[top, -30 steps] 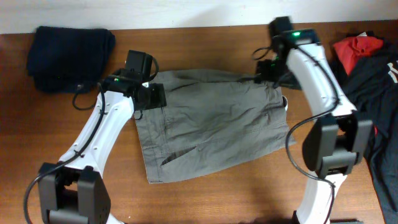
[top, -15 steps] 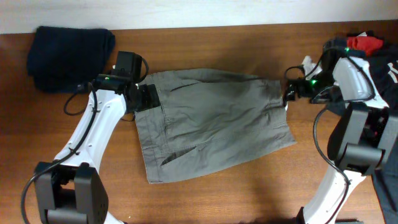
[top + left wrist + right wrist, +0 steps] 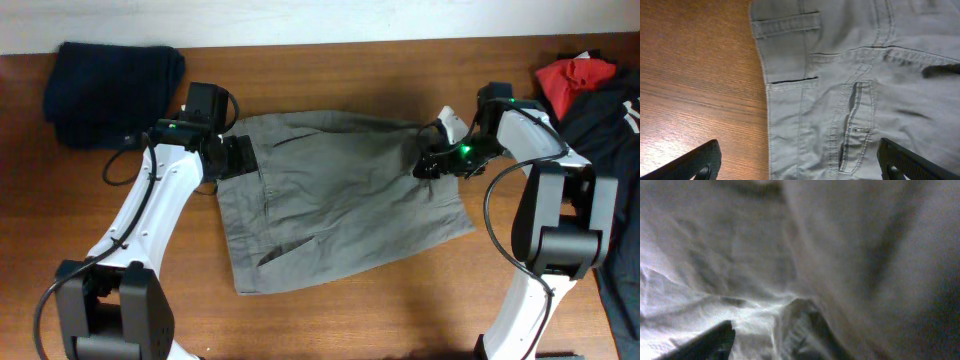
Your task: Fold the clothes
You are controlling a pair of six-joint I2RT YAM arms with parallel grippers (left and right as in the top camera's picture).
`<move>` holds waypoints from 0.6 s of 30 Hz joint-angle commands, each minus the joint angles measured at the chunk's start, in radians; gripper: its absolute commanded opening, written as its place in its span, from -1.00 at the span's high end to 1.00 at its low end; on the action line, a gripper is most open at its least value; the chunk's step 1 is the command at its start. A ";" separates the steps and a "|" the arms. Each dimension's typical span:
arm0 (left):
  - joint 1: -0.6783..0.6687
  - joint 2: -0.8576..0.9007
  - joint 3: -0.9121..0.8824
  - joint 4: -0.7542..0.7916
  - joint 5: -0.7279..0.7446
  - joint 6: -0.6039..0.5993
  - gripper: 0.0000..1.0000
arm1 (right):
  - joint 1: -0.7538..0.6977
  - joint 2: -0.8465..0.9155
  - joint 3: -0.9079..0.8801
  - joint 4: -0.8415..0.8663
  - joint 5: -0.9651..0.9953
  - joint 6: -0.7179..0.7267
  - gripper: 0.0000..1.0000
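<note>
The clothes (image 3: 340, 200), a grey-olive trouser-like garment, lie spread flat on the middle of the wooden table (image 3: 340, 320). My left gripper (image 3: 237, 157) hovers over its back left edge. In the left wrist view the left gripper (image 3: 802, 162) stands wide open, one finger (image 3: 702, 161) over bare wood and the other over the cloth (image 3: 850, 75) with its pocket seams. My right gripper (image 3: 425, 166) is down on the garment's right part. The right wrist view is blurred and filled with rumpled cloth (image 3: 805, 245). Only one dark finger (image 3: 710, 342) shows, with a raised fold beside it.
A folded dark navy garment (image 3: 110, 85) lies at the back left corner. A red garment (image 3: 575, 78) and black garments (image 3: 615, 135) are heaped at the right edge, behind the right arm. Bare wood runs along the front of the table.
My right gripper has swung from the garment's back right corner, out past its right edge, then inward onto the cloth. The left gripper shifted slightly left, then stayed still.
</note>
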 commanded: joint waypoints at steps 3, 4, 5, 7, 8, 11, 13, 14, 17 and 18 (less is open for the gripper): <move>0.001 0.005 -0.006 -0.001 0.006 -0.013 -0.98 | 0.029 0.025 -0.034 0.001 -0.023 0.072 0.60; 0.001 0.005 -0.006 -0.001 0.006 -0.013 -0.98 | 0.029 0.024 -0.029 0.001 -0.004 0.094 0.84; 0.000 0.005 -0.006 -0.001 0.006 -0.013 -0.98 | 0.029 0.023 -0.021 -0.001 0.025 0.127 0.92; 0.000 0.005 -0.006 -0.002 0.006 -0.013 -0.98 | 0.029 0.006 0.015 -0.020 0.147 0.247 0.92; 0.000 0.005 -0.006 -0.002 0.006 -0.013 -0.98 | 0.029 -0.004 0.028 -0.032 0.186 0.278 0.92; 0.000 0.005 -0.006 -0.001 0.006 -0.013 -0.98 | 0.029 -0.063 0.081 -0.091 0.312 0.375 0.92; 0.000 0.005 -0.006 -0.001 0.006 -0.013 -0.98 | 0.029 -0.134 0.101 -0.124 0.426 0.434 0.92; 0.000 0.005 -0.006 -0.001 0.006 -0.013 -0.98 | 0.029 -0.160 0.101 -0.131 0.465 0.455 0.92; 0.000 0.005 -0.006 0.000 0.006 -0.013 -0.99 | 0.029 -0.264 0.101 -0.171 0.566 0.487 0.92; 0.000 0.005 -0.006 0.000 0.006 -0.013 -0.98 | 0.031 -0.294 0.101 -0.184 0.573 0.486 0.92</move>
